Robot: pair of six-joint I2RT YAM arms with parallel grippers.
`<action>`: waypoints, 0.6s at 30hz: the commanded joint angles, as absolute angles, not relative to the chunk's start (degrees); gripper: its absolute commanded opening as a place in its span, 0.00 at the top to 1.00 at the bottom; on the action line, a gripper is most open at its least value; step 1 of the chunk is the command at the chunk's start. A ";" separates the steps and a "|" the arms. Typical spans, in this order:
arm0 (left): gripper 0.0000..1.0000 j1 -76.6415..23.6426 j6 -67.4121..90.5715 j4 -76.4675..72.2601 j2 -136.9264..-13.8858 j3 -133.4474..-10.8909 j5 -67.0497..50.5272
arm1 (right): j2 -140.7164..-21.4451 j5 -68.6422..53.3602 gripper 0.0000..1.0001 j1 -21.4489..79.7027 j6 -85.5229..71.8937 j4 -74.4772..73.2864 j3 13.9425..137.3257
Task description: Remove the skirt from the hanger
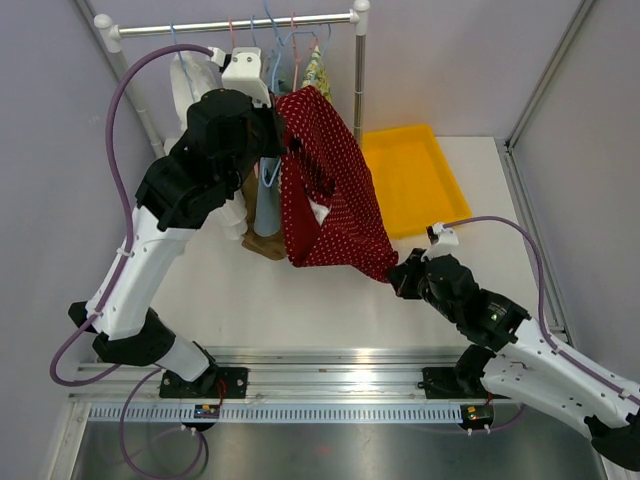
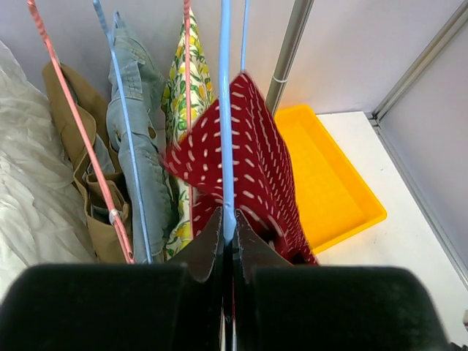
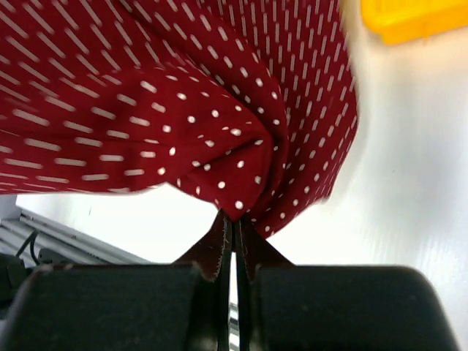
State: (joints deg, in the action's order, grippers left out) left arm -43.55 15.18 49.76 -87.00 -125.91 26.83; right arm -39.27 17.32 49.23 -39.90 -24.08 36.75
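The skirt is dark red with white dots and hangs from a light blue hanger below the rail. My left gripper is shut on the hanger's blue wire, just above the skirt's upper part. My right gripper is shut on the skirt's lower hem, pinching a fold of the fabric. In the top view the right gripper holds the skirt's bottom right corner out toward the table's near side, and the left gripper is at the skirt's top.
A clothes rail at the back carries more hangers with a denim garment, a floral piece, a tan garment and a white one. A yellow tray lies right of the rail post.
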 commanded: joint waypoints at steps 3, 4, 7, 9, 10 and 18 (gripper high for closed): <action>1.00 -43.33 15.12 44.12 -84.29 -127.62 29.10 | -42.62 26.62 1.00 49.48 -33.61 -23.21 49.09; 1.00 -43.33 15.64 44.12 -83.94 -127.10 28.74 | -45.06 28.20 1.00 49.40 -31.49 -22.68 51.65; 1.00 -43.59 16.70 43.60 -83.24 -123.85 27.69 | -54.00 34.18 1.00 47.74 -21.30 -21.71 66.75; 1.00 -44.21 17.49 43.07 -81.92 -120.43 27.34 | -59.82 34.19 1.00 44.67 -15.15 -24.51 81.38; 1.00 -44.47 17.75 42.37 -81.57 -119.54 27.33 | -65.25 32.62 1.00 39.17 -14.16 -25.83 86.00; 1.00 -45.44 18.46 40.87 -81.21 -115.40 26.72 | -86.37 13.72 1.00 19.26 -12.65 -30.93 118.10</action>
